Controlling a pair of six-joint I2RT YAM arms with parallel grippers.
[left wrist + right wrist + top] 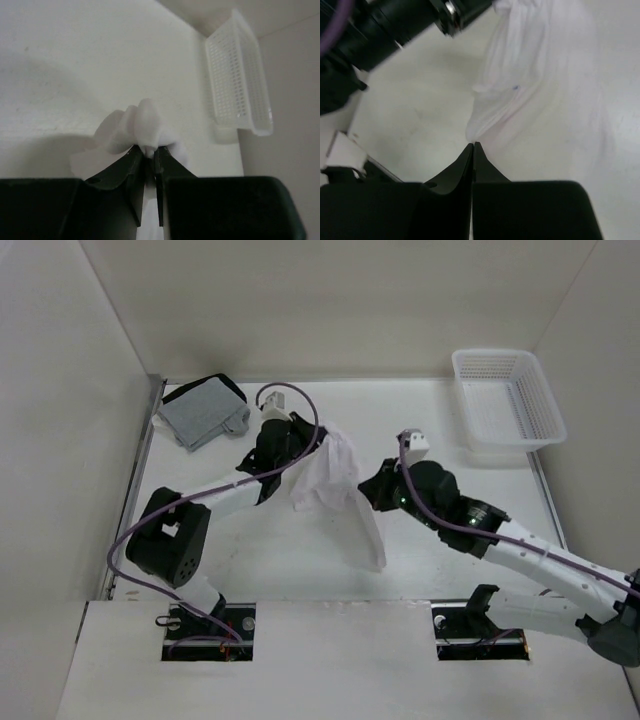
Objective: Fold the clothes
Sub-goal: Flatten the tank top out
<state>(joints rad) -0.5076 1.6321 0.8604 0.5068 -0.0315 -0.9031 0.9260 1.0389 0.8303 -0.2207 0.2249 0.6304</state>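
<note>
The clothes are one white T-shirt (335,485), lifted and bunched at the table's middle, with its lower end trailing down to the table toward the front. My left gripper (308,445) holds its upper left part. In the left wrist view the left gripper (151,150) is shut on a wad of the shirt (135,125) that bulges past the fingertips. My right gripper (372,490) is at the shirt's right edge. In the right wrist view the right gripper (473,145) has its jaws pressed together, and the shirt (520,90) draws to a point right at their tips.
A white plastic basket (510,400) stands at the back right, also seen from the left wrist as the basket (240,75). A folded grey garment with black trim (205,412) lies at the back left. White walls enclose the table on three sides.
</note>
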